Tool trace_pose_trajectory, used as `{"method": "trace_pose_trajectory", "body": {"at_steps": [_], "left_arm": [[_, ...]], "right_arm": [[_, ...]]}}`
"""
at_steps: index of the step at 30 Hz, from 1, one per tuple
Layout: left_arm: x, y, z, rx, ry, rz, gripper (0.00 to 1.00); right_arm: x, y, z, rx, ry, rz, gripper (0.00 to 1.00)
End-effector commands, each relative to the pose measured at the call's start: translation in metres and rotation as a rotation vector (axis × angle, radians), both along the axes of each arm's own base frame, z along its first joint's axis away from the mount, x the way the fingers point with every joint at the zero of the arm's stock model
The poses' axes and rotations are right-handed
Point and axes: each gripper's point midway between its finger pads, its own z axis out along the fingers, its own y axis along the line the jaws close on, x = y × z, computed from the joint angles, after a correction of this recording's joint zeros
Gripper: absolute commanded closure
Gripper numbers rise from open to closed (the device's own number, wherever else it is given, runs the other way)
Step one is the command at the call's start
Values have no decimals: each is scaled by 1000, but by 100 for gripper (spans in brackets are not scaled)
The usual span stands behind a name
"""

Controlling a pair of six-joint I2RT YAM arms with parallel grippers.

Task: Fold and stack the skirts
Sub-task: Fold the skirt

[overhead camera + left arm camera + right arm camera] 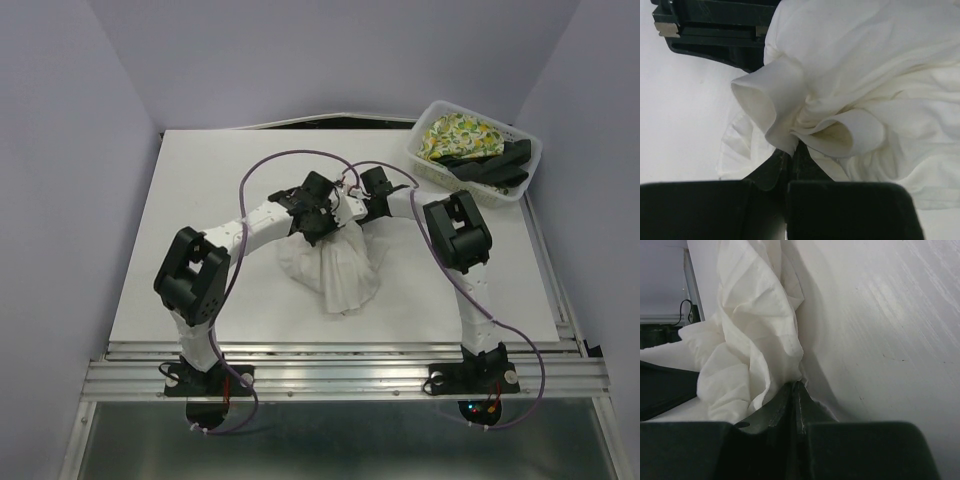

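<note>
Bolted side by side along the near edge of the worktop point(200, 200), the two arm bases point(205, 380) stand well apart, and both arms lean inward toward the middle. Where they meet lies the white skirt point(335, 270), a bunched heap about the centre of the worktop. It is gathered to a peak at its far end and fans out toward the near edge.

On that peak the left pincer point(792, 150) has its jaws pressed together, with a rolled fold of the white cloth caught at the tips. The rest of the skirt billows past it in soft loops. Just beside it, the right pincer point(797, 387) comes in from the right. Its jaws are drawn close together too, pinching a crumpled edge of the same skirt low against the worktop.

Farther back, in the far right corner, sits a white mesh basket point(433, 168). Inside it the lemon-print skirt point(455, 135) lies toward the far left side, and the black skirt point(490, 170) is crumpled beside it toward the near right side, both unfolded.
</note>
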Motion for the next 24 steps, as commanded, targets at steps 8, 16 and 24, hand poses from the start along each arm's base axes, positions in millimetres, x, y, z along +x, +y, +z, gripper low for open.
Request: {"method": "trace_pose_trajectory", "body": {"at_steps": [8, 16, 24], "left_arm": [[18, -6, -36, 19, -55, -69, 100], [-3, 0, -35, 47, -4, -111, 100], [10, -15, -12, 92, 63, -183, 100]], "right_arm": [[69, -24, 8, -217, -196, -208, 75], [134, -53, 39, -205, -254, -347, 75], [102, -41, 4, -136, -69, -246, 80]]}}
